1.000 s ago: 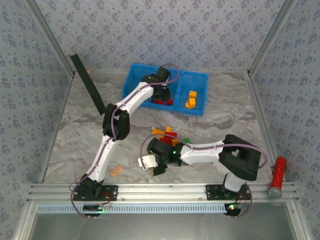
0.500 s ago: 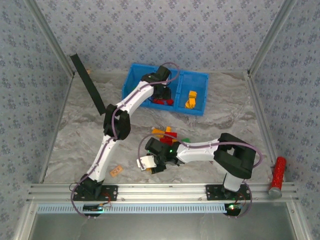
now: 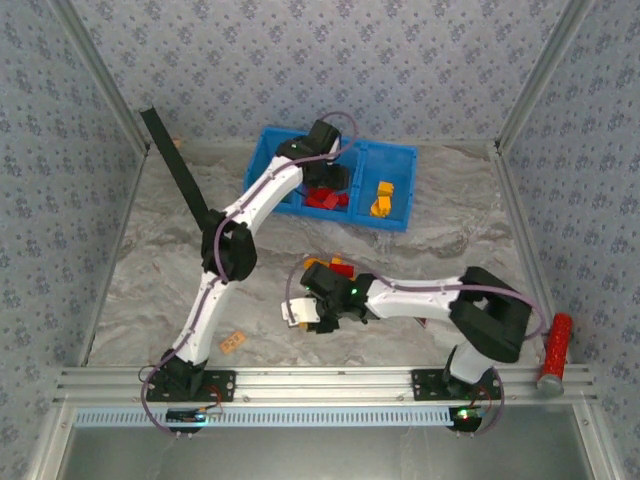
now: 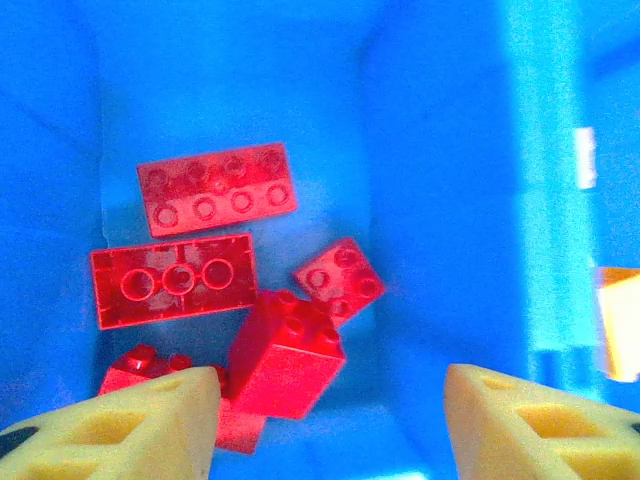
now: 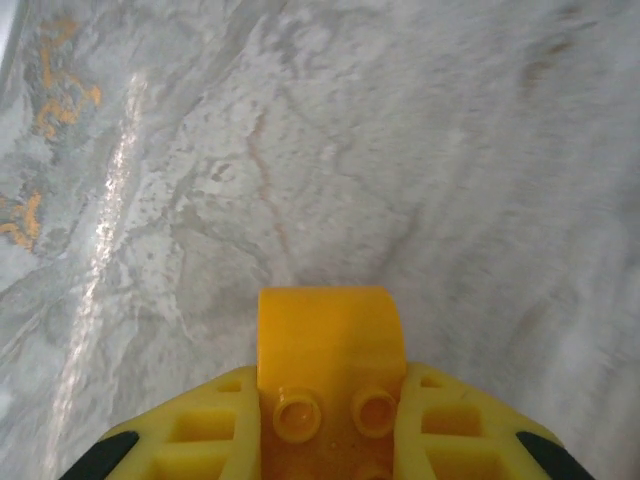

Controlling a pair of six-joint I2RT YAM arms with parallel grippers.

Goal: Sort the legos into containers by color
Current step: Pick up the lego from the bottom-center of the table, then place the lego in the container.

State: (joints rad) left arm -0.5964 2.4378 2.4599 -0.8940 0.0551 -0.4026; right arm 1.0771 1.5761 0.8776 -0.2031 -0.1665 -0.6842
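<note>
Right end effector (image 5: 330, 415) is clamped on a yellow-orange lego (image 5: 330, 345), its studs showing between the fingers, with the marbled bench (image 5: 400, 150) beneath. It sits just beside the loose pile of legos (image 3: 335, 266). Left end effector (image 4: 330, 425) hangs spread wide over the middle compartment of the blue bin (image 3: 398, 160), where several red legos (image 4: 215, 190) lie jumbled on the floor. Yellow-orange pieces (image 3: 382, 198) rest in the right compartment.

Grey marbled tabletop (image 3: 160, 250), blue floral-patterned walls (image 3: 330, 60), aluminium frame rails (image 3: 330, 378)
</note>
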